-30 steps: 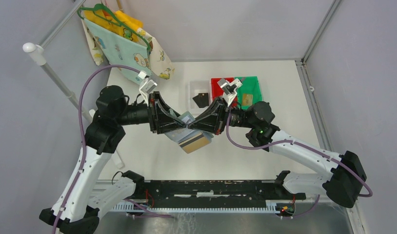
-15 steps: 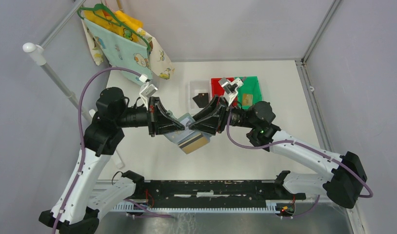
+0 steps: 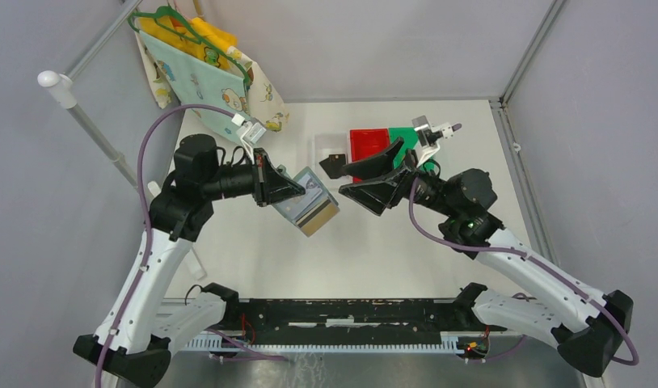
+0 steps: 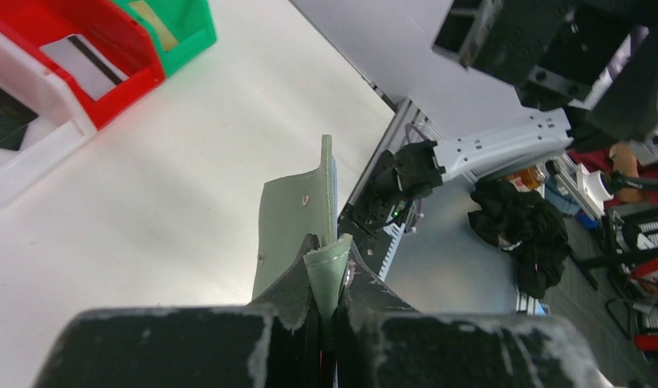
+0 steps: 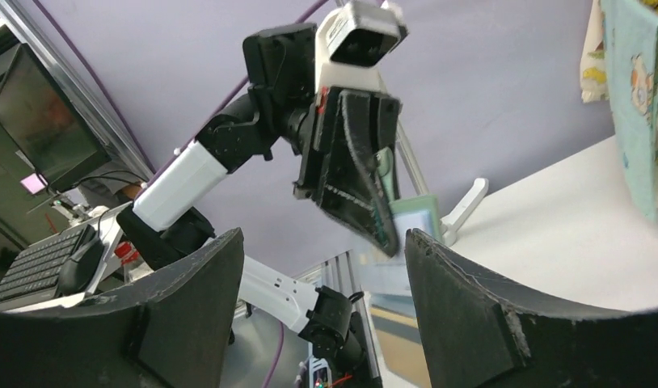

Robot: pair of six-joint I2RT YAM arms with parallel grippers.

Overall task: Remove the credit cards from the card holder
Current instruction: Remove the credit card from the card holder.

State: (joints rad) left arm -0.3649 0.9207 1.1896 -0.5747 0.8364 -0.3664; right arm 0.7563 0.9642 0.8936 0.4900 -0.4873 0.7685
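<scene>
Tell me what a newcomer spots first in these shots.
The left gripper pinches a flat grey-blue book-like card holder above the middle of the white table, with tan and grey credit cards showing at its lower edge. Facing it, the right gripper hangs open and empty. Behind sit a red plastic bin and a green plastic bin; colourful cloths hang far left.

The left jaws pinch the card holder; the right jaws stand parted near it.

No lettering, number or brand can be read in any view. The hanging cloth bag shows only cartoon prints. The credit cards in the card holder are too small to read.
</scene>
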